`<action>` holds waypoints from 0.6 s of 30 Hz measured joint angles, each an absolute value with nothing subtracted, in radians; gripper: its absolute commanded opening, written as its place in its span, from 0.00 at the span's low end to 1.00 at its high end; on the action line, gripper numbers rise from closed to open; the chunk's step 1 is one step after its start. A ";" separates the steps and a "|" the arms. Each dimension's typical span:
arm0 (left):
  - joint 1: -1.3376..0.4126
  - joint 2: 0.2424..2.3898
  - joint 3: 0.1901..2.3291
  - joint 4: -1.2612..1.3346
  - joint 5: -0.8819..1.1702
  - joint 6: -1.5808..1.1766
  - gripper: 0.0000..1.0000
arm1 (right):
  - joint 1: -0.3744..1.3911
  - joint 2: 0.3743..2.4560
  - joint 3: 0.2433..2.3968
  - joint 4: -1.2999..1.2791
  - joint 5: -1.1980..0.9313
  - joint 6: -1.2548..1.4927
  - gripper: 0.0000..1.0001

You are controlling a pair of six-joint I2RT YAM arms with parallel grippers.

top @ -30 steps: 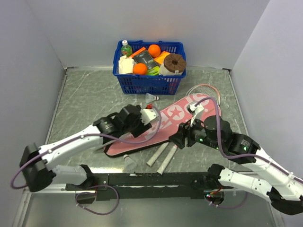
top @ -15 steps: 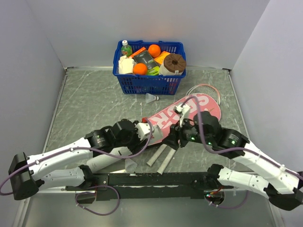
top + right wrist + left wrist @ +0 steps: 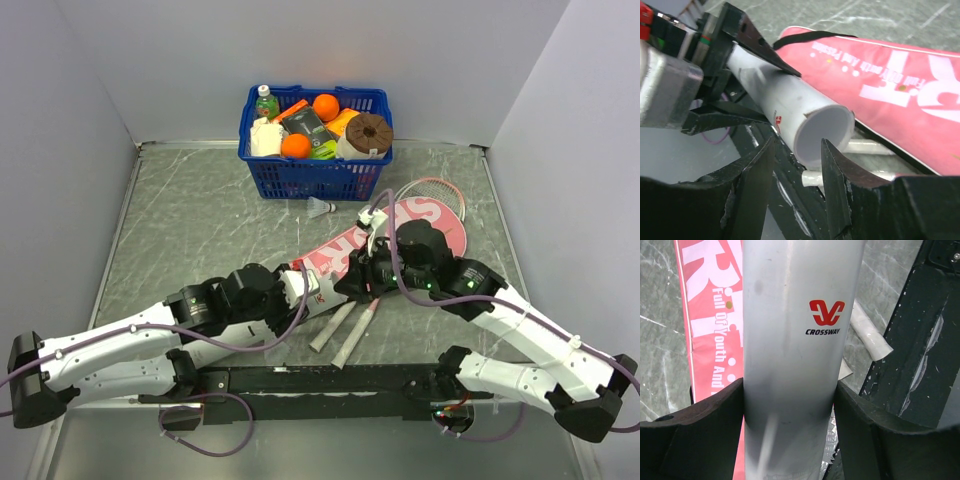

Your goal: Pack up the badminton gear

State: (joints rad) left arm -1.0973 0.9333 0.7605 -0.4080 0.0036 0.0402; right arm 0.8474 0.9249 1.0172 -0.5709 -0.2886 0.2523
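Top view: long white tube [image 3: 330, 297] mostly hidden under left arm [image 3: 240, 300]. Pink cover [image 3: 440, 220] mid-section hidden behind right arm [image 3: 430, 265]. Racket heads [image 3: 420, 190] mostly under cover, only rim shows. Left wrist view: tube cut off top & btm. Right wrist view: tube's far end behind left tool [image 3: 747, 80].

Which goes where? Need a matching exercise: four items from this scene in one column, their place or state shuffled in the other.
Column A
1. long white plastic tube
2. large pink racket-shaped cover with black edge
3. small white shuttlecock
4. blue plastic basket

Column B
a. full of groceries, at the table far edge
b. clamped in the left gripper
c. lying flat, printed side up
d. on the table just in front of the basket

Pairs: 1-b, 2-c, 3-d, 4-a
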 measured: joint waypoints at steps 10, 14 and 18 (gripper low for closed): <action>-1.123 0.900 0.756 -0.408 -0.020 0.039 0.01 | 0.817 0.953 1.017 -0.538 -0.422 0.244 0.46; -1.131 0.860 0.748 -0.401 -0.031 0.039 0.01 | 0.814 0.966 1.017 -0.534 -0.443 0.244 0.41; -1.138 0.838 0.740 -0.399 -0.046 0.039 0.01 | 0.813 0.979 1.015 -0.524 -0.471 0.245 0.33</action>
State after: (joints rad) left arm -1.1381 0.8383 0.7403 -0.3992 -0.0456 0.0395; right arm 0.8127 0.9794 1.0153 -0.5240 -0.4713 0.2455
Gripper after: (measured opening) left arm 0.680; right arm 0.396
